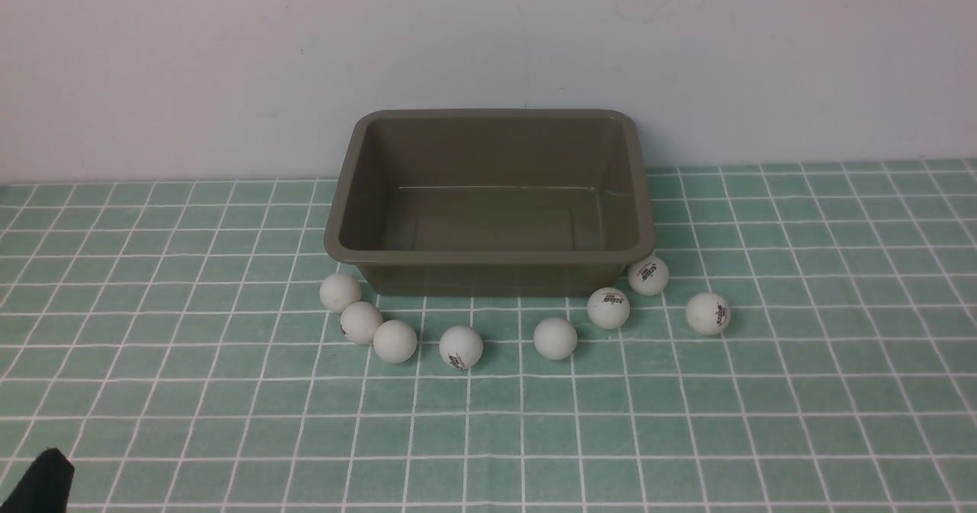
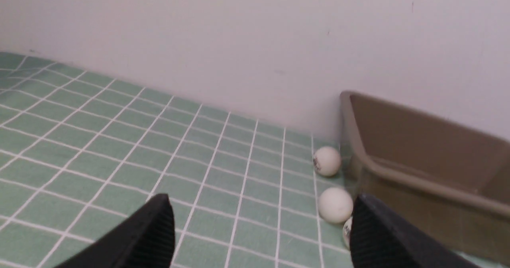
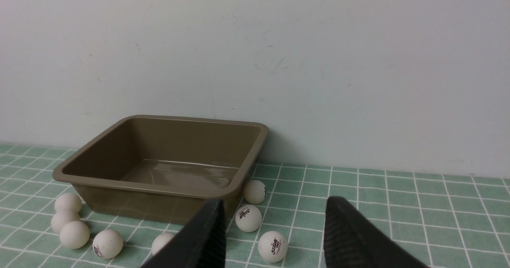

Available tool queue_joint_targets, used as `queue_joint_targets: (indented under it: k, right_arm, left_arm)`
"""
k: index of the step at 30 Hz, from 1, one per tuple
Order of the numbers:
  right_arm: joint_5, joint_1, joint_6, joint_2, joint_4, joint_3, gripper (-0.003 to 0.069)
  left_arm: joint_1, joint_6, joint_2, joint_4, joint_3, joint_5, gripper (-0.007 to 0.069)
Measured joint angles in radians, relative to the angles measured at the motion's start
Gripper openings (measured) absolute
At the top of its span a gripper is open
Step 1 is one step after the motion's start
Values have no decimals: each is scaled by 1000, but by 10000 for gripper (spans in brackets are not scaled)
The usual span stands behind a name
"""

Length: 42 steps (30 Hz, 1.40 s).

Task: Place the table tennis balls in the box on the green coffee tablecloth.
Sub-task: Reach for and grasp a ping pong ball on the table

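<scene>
- Eight table tennis balls (image 1: 461,346) lie on the green coffee tablecloth (image 1: 687,421). All are outside the box (image 1: 488,256), strung in a loose arc along its near side.
- Three of them cluster off the box's near left corner, each touching or almost touching the next. The one closest to the corner sits just beside the box's sloping side.
- Two more lie apart from each other in front of the middle of the near side. The left one shows a dark print low down.
- Three lie by the near right corner, all with dark logos facing the robot. One is tucked against the corner under the flared rim, one is just beside it toward the middle, and one is farther out to the right.
- The box stands upright near the pale wall (image 1: 488,40), its long side toward the robot.
- The left gripper (image 2: 259,199) is well above the cloth to the left of the box. Its black fingers are spread wide and hold nothing.
- The right gripper (image 3: 277,201) faces the box and balls from the right. Its fingers are parted by a narrower gap and grip nothing.
</scene>
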Motion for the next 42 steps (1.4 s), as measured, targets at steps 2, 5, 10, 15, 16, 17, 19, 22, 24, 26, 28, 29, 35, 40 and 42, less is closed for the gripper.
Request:
queue_joint_targets:
  k: [2, 5, 10, 15, 16, 17, 19, 22, 24, 26, 28, 29, 35, 40, 42]
  right_arm:
    - [1, 0, 0, 0, 0, 0, 316]
    - [1, 0, 0, 0, 0, 0, 316]
    - [1, 0, 0, 0, 0, 0, 316]
    - [1, 0, 0, 0, 0, 0, 316]
    - [1, 0, 0, 0, 0, 0, 316]
    - [1, 0, 0, 0, 0, 0, 316]
    - [1, 1, 0, 0, 0, 0, 316]
    - [1, 17, 0, 0, 0, 0, 316]
    - [2, 22, 0, 0, 0, 0, 316]
    - [4, 26, 0, 0, 0, 0, 316]
    - [4, 28, 0, 0, 0, 0, 316]
    - [4, 28, 0, 0, 2, 0, 316]
    - [20, 28, 0, 0, 33, 0, 316]
    - [20, 28, -23, 2, 83, 0, 316]
    - [20, 29, -61, 20, 114, 0, 316]
  left_arm:
    - [0, 0, 0, -38, 0, -33, 532]
    - [0, 0, 0, -119, 0, -69, 532]
    - [0, 0, 0, -244, 0, -81, 532]
    - [0, 35, 0, -310, -35, 144, 532]
    - [0, 55, 0, -318, -47, 173, 532]
    - [0, 77, 0, -329, -57, 202, 532]
    - [0, 117, 0, -360, -76, 232, 532]
    - [0, 269, 0, -441, -131, 274, 532]
    - [0, 343, 0, -468, -164, 307, 532]
    - [0, 399, 2, -477, -197, 336, 532]
    - [0, 443, 30, -476, -244, 363, 532]
    - [0, 457, 49, -468, -264, 374, 532]
    - [0, 497, 224, -333, -380, 429, 532]
    - [0, 497, 385, -213, -460, 458, 532]
    - [0, 497, 432, -200, -482, 458, 532]
